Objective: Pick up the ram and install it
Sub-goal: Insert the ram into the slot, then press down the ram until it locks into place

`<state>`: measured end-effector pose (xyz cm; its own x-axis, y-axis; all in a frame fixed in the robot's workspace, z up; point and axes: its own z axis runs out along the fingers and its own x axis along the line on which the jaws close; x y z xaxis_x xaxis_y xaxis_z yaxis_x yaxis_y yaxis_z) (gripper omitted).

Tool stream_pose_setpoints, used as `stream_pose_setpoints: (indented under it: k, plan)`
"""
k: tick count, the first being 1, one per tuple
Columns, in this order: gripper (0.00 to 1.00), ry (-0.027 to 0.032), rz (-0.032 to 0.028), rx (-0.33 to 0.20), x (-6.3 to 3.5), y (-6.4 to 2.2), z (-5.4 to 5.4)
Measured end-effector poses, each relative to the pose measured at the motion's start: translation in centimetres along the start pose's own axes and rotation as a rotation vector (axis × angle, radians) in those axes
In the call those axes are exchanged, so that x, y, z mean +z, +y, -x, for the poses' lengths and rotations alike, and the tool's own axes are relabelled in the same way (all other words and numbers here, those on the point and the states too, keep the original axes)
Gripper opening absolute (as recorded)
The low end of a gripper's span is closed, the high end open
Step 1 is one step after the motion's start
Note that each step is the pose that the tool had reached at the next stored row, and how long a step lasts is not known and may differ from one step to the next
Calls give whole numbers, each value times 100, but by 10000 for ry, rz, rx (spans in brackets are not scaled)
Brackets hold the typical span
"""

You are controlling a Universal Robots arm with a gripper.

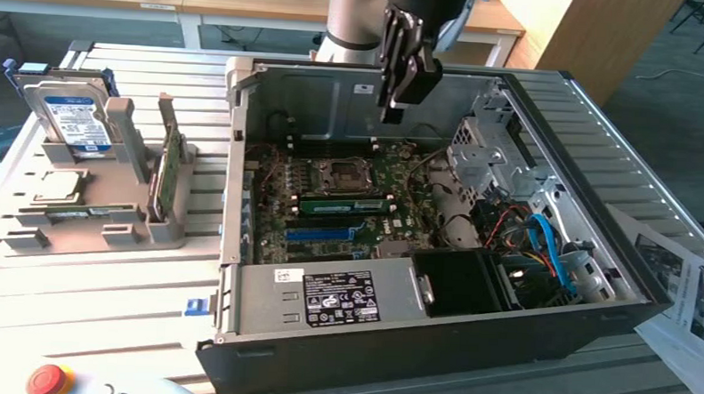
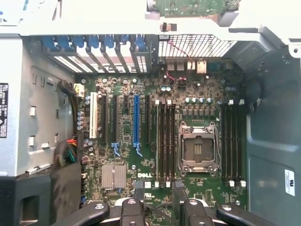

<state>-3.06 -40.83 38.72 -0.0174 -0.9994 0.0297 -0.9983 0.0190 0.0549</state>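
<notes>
We see the ram standing on edge in a memory slot of the motherboard, just beside the empty CPU socket and between that socket and the blue expansion slot. Nothing touches it. The gripper hangs well above it over the rear part of the open computer case. Its fingers are spread apart with nothing between them. The wrist view looks straight down on the board, where the gripper shows its two dark fingers parted above the ends of the memory slots beside the CPU socket, with a finned heatsink and a blue expansion slot nearby. Inside the case, the power supply with its white label lies along the near wall, and a blue cable curls by the drive bay. To the exterior view's left, well apart from the case, a gray holder carries an upright hard drive, a flat processor chip and a taller green card on edge. A narrow strip lies flat near the holder's front; we cannot tell what it is. A red stop button sits at the near edge, and printed sheets lie to the exterior view's right.
</notes>
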Motion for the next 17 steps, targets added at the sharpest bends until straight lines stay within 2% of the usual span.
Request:
stream_pose_setpoints:
  k: [17]
  plan:
    - [35, 1, 0, 0, -15, 1, 0]
